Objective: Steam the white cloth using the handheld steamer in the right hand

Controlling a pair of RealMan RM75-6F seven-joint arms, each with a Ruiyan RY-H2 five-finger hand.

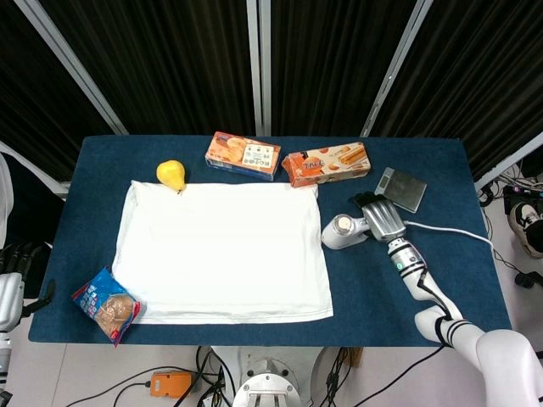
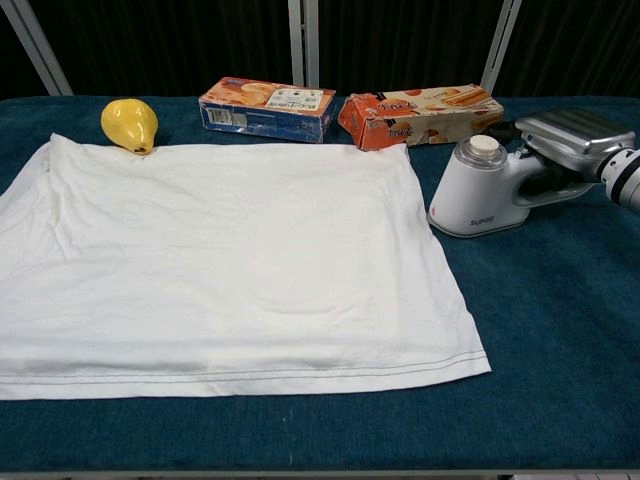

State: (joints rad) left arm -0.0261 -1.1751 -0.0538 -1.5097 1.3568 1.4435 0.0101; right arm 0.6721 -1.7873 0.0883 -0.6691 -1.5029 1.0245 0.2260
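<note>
Head view: flat white rectangular cloth lies spread on the dark blue tabletop, filling its left and middle. White handheld steamer sits just beside the cloth's right edge, nose toward it, not yet over the fabric. Right robot hand grips the steamer's handle from above, fingers wrapped round it; white cord trails off right. Left robot hand hangs off the tabletop's left edge; its fingers are spread open, holding nothing. Yellow pear touches the cloth's far left corner. Blue biscuit box and orange biscuit box lie behind the cloth, blue snack packet at its near left corner, grey flat scale behind the hand.

Chest view: steamer stands upright on its base, near the cloth edge, right robot hand closed on the handle.

Step judged: carrying steamer to cloth. Do well: lift slightly, sweep in even parallel passes, keep cord clear of the boxes, avoid dragging and bunching fabric.
</note>
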